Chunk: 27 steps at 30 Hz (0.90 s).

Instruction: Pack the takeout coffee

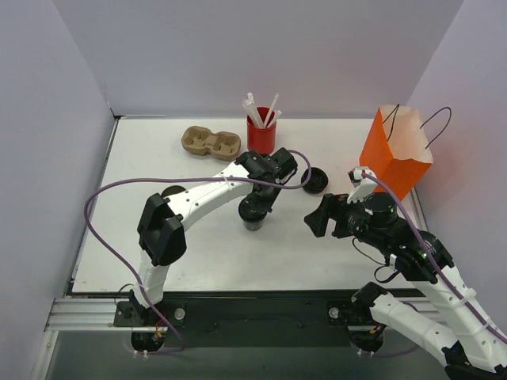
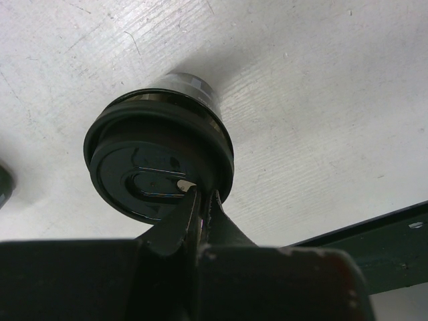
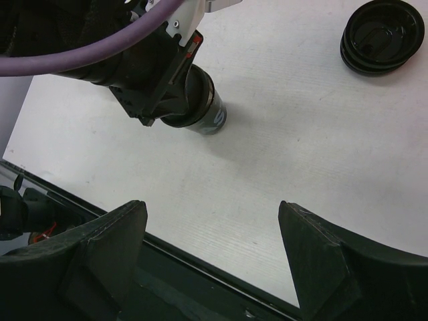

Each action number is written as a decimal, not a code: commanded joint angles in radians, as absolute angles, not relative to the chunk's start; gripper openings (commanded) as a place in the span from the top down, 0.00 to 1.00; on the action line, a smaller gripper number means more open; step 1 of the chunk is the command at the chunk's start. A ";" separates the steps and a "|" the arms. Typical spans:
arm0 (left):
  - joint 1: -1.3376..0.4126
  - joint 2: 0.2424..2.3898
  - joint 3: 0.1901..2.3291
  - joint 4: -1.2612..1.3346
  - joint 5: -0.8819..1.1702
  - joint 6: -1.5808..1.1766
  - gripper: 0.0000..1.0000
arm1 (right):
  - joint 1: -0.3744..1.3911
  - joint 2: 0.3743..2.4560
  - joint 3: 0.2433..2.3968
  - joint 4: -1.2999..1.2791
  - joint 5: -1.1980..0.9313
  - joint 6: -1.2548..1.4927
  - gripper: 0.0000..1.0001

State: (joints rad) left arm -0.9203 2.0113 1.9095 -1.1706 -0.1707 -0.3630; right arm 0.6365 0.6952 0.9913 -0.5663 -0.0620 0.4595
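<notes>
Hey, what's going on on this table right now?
The left gripper is down on a dark lidded coffee cup mid-table, its fingers closed at the lid's rim. The right gripper hangs open nearby, holding nothing. A loose dark lid lies near the orange bag. Both the cup and the loose lid are outside the bag.

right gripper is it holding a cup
No, the right gripper stands wide open with nothing in it.

The left arm arches to mid-frame, its claw (image 1: pixel 256 209) pointing down, fingers pinched nearly together. The right claw (image 1: pixel 313 218) sits right of centre, aimed left, fingers spread wide.
</notes>
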 commanded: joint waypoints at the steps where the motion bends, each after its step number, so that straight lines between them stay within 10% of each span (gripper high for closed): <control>1: -0.920 2.022 1.927 -1.175 -0.160 -0.368 0.93 | 0.643 0.663 1.042 -0.580 -0.037 0.443 0.18; 16: -0.922 1.997 1.970 -1.129 -0.124 -0.364 0.50 | 0.641 0.666 1.038 -0.583 -0.048 0.452 0.18; 27: -0.801 1.744 1.843 -0.866 -0.009 -0.411 0.41 | 0.643 0.725 1.008 -0.511 -0.158 0.515 0.18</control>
